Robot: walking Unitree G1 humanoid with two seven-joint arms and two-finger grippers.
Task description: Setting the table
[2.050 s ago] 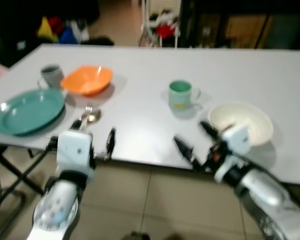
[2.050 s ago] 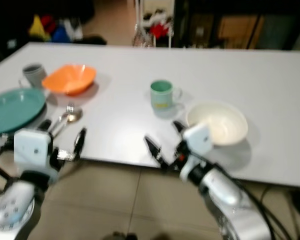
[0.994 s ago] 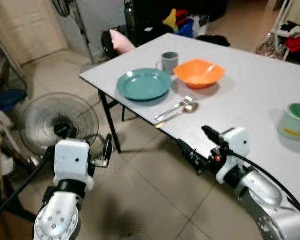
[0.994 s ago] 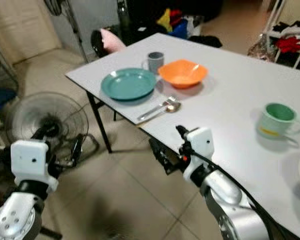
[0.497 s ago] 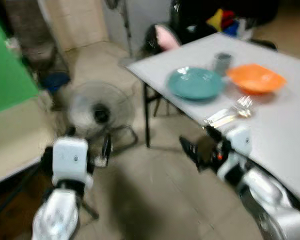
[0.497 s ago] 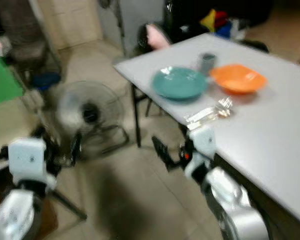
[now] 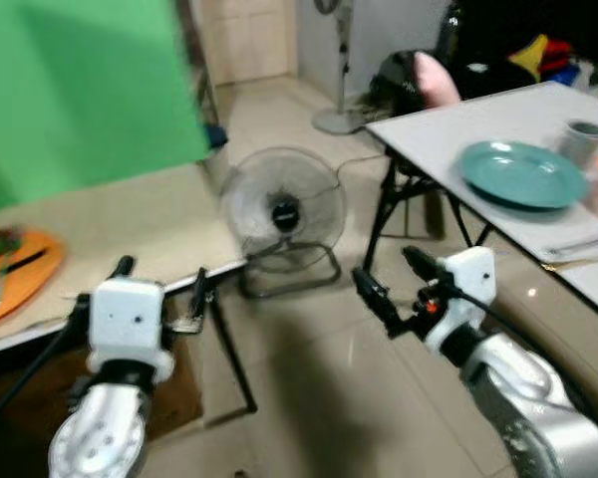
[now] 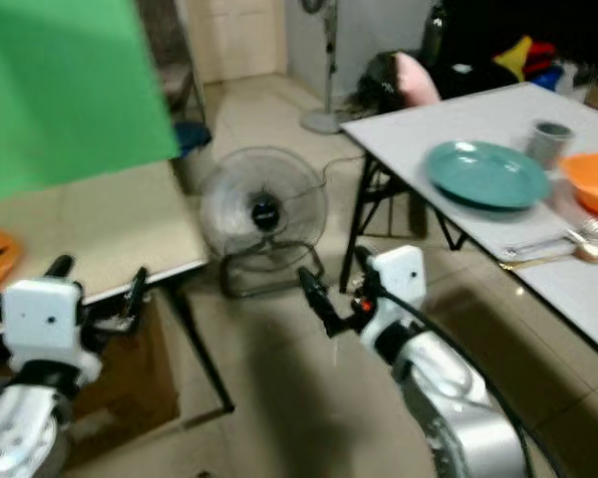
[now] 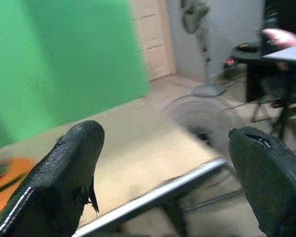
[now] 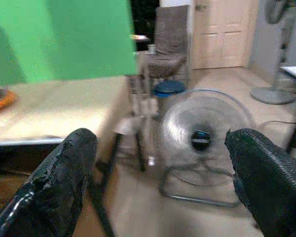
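Teal plate, grey cup & cutlery sit on white tabletop, now far right of the fan; view has swung left toward beige tabletop w/ orange tray. Left gripper & right gripper open, empty — prob. fetching more.

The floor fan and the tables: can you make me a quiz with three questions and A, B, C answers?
1. Where does the floor fan stand?
A. On the white table
B. On the tiled floor between the two tables
C. On the beige table

2. What colour is the plate on the white table?
A. Teal
B. Red
C. Black

3. How are the jaws of the right gripper?
A. Shut on a spoon
B. Shut on a cup
C. Open, holding nothing

Answers:
1 B: the fan sits on the floor, with the beige table on one side and the white table on the other.
2 A: the plate is teal.
3 C: the right wrist view shows both fingers wide apart, with nothing between them.
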